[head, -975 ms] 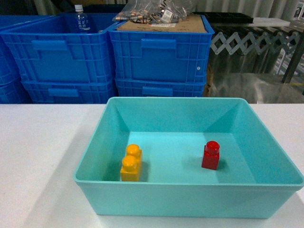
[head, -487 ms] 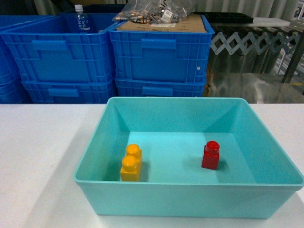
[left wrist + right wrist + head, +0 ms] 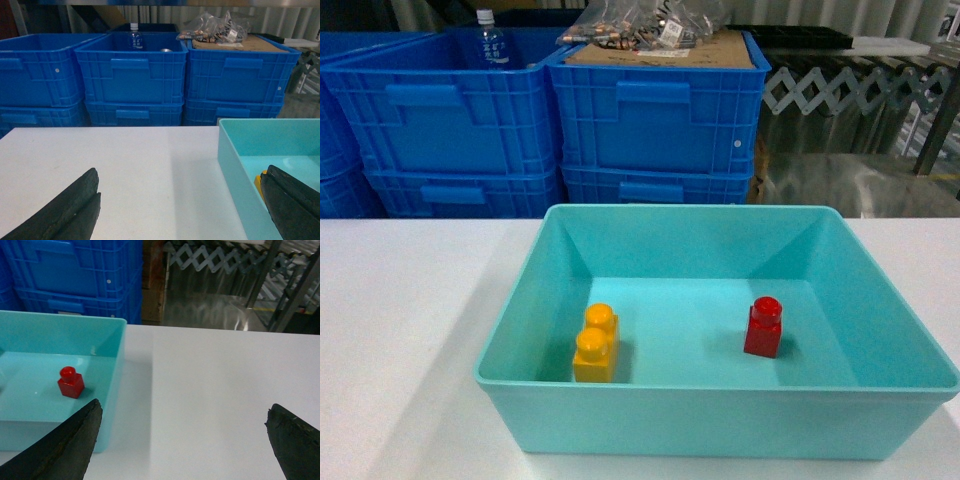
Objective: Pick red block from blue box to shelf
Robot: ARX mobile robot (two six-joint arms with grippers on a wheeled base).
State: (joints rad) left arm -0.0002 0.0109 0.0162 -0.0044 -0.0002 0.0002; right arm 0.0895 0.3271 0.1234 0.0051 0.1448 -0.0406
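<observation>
Worktop: white worktop with dark blue crates stacked behind.
Right claw: jaws spread wide, empty, just right of the blue box.
Left claw: also apart, idle.
Red block: upright on the box floor, well apart from the yellow brick.
Our approach: we should clear the rim, descend vertically, pinch the square body below its 1 stud.

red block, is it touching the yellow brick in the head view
No, the red block stands apart on the blue box floor, right of the yellow brick.
</observation>
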